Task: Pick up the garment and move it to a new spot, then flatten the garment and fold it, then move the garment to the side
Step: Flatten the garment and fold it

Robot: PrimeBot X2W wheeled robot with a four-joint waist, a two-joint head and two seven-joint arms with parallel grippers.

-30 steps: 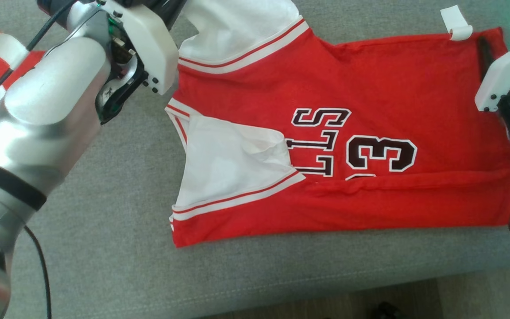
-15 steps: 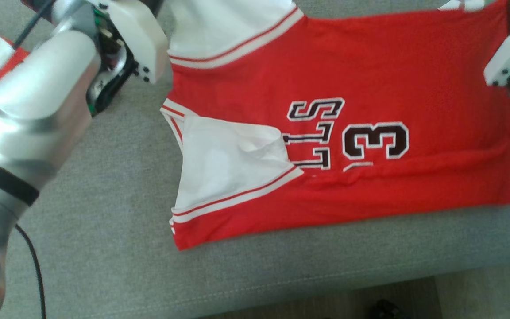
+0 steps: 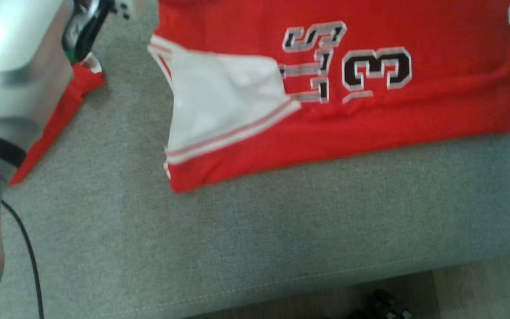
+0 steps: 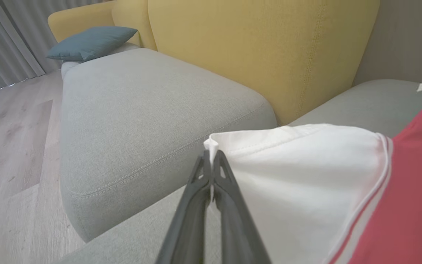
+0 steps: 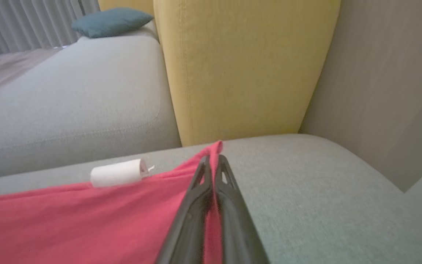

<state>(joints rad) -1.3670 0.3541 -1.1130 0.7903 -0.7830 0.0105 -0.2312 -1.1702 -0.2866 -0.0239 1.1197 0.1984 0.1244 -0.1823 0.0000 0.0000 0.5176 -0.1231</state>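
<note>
Status: red jersey with white sleeves and black lettering (image 3: pixel 370 119) lies partly folded on grey sofa cushion (image 3: pixel 237 248). left gripper (image 4: pixel 211 157) pinched tight on white sleeve corner (image 4: pixel 211 145), right gripper (image 5: pixel 213 159) clamped on red hem corner (image 5: pixel 217 147). Likely continuing the fold; rest of fold and side move remain.

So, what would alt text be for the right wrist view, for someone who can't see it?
The right tool is shut on the corner of a red jersey lying on a grey sofa seat. A small white tag sits at its edge; a yellow backrest rises behind.
</note>
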